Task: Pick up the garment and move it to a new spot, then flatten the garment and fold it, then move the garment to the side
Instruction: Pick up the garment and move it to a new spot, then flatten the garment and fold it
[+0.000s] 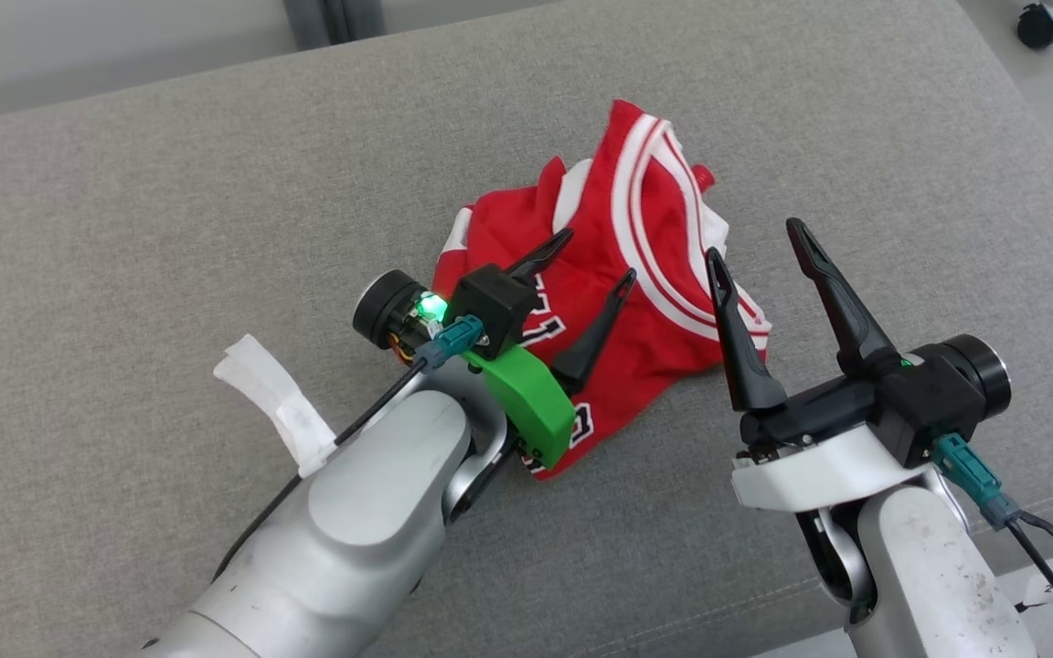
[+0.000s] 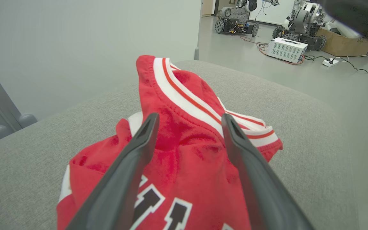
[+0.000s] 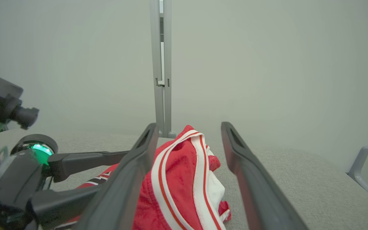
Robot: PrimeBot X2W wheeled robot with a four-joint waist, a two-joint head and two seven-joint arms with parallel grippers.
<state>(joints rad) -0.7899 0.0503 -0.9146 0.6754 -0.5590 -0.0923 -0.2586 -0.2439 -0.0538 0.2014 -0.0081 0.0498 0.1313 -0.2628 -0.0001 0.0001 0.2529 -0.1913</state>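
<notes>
Nearest the head camera, two pale silver forearms rise from the bottom edge. The left gripper holds its two dark fingers spread wide over the near half of a crumpled red jersey with white-and-red striped trim and black-and-white letters. No cloth is pinched between them, and whether the tips touch the fabric cannot be told. The right gripper is equally wide and empty, its fingers just beside the jersey's right edge.

The jersey lies heaped near the middle of a grey woven fabric cushion. Its long axis runs from the letters at the near end, by the left arm's green plastic bracket, away and slightly right to a striped opening that stands up in a peak.

A crumpled white strip sticks out from the left arm, apart from the jersey. A black caster wheel stands on the floor past the far right corner. The left wrist view shows a white ventilated box on the floor well beyond the cushion.
</notes>
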